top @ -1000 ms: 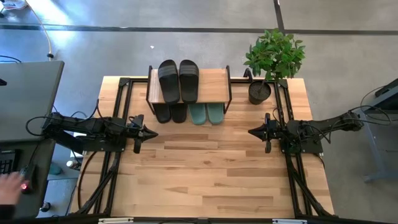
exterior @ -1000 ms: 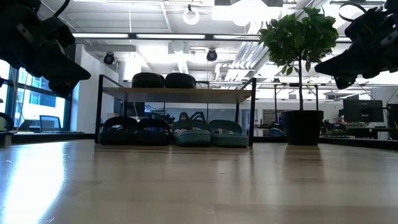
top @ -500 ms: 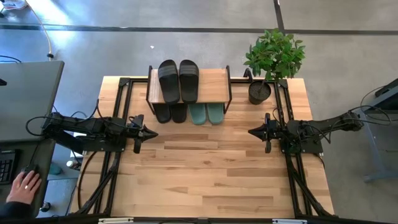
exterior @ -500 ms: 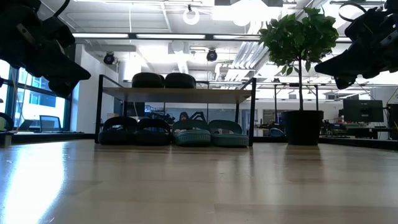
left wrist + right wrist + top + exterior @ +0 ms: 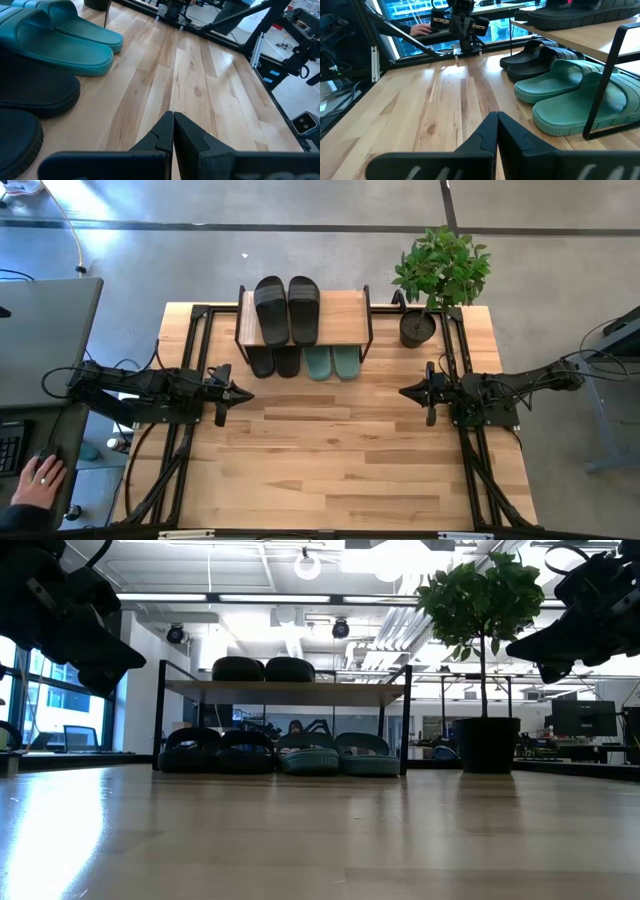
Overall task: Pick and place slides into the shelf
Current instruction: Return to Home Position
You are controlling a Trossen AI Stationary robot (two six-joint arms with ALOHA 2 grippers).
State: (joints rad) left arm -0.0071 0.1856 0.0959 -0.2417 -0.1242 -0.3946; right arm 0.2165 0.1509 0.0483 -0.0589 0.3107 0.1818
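The shelf [image 5: 345,320] stands at the table's far edge. One black pair of slides [image 5: 287,309] lies on its plank top. Under it, on the tabletop, rest a second black pair [image 5: 274,361] and the sage green pair [image 5: 332,362], heels sticking out toward the near side. The low view shows all three pairs, black on the shelf [image 5: 262,669], black [image 5: 216,751] and green [image 5: 338,754] below. My left gripper [image 5: 248,393] hovers shut over the table's left part, my right gripper [image 5: 403,392] shut over the right part, both well clear of the shelf.
A potted plant [image 5: 437,275] stands at the far right corner beside the shelf. Black frame rails [image 5: 190,350] run along both table sides. A person's hand [image 5: 38,478] rests on a desk left of the table. Bare wood lies between the grippers and toward the near edge.
Both arms have kept still. The person's hand at the desk left of the table has shifted slightly toward the right.
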